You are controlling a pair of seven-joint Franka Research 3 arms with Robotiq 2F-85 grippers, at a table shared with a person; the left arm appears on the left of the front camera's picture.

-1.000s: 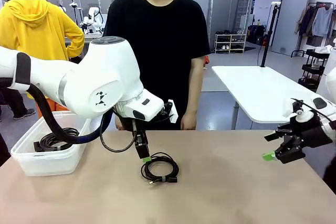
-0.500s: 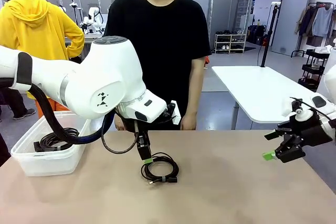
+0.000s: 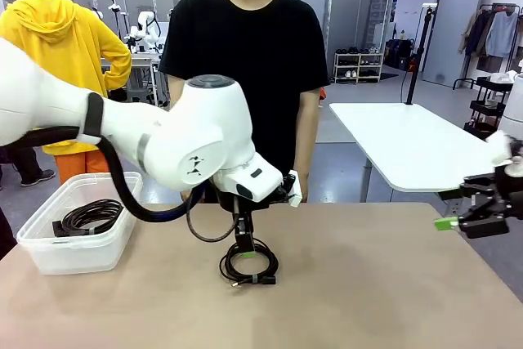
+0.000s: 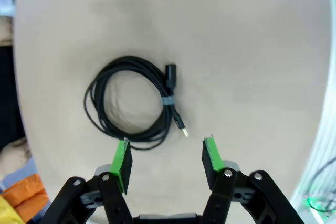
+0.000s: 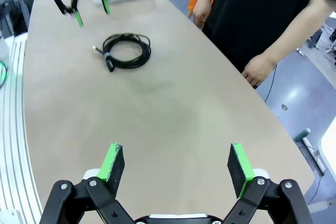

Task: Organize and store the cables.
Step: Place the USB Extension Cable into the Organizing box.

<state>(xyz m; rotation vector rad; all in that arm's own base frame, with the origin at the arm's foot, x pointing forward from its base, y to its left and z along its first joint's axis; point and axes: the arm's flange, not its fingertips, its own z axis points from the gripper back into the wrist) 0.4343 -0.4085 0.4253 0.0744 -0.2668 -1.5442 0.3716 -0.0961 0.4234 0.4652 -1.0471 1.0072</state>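
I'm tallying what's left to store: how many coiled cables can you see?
2. One coiled cable lies on the table, below the left end effector. Another coiled cable sits inside the clear bin at the table's left; more may be hidden beneath it.

Colour rundown: the counter (image 3: 368, 284) is a plain beige-tan with no pattern, filling the lower half of the front shot. The coiled cable (image 3: 249, 265) in the middle is black, with a little grey tie around it and a light metal plug tip in the left wrist view. Another black cable (image 3: 88, 215) sits in the translucent whitish bin (image 3: 49, 252) at lower left. Both arms are glossy white with black hoses; the left gripper (image 4: 166, 161) and right gripper (image 5: 177, 167) are black with bright green pads on the fingers (image 4: 124, 157). The person's shirt (image 3: 245, 71) is solid black. Upper left there's a bright yellow hoodie (image 3: 57, 34).
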